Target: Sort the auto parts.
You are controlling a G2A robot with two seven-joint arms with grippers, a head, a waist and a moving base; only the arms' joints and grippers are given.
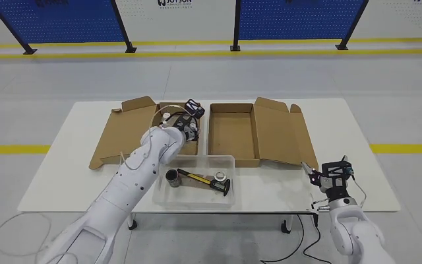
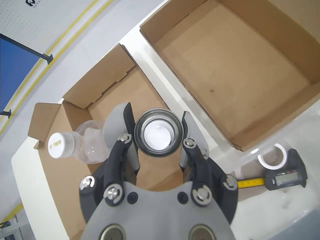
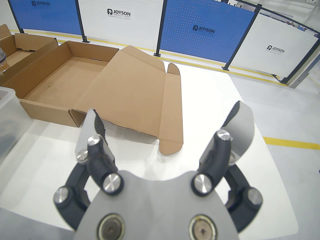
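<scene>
now left gripper (image 2: 157,124) tight around metal canister (image 2: 158,138) above cardboard box (image 2: 95,86), right gripper (image 3: 165,112) wide apart

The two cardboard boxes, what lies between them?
Nothing: just a bare strip of table separates the left box from the right box, clearest in the left wrist view.

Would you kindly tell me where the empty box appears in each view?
Top view: empty box, mid-table, behind the clear bin.
Left wrist view: the box, beside the second box.
Right wrist view: the box, ahead of the open right tool.
Shared landmark: the bin, next to it in each view.
</scene>
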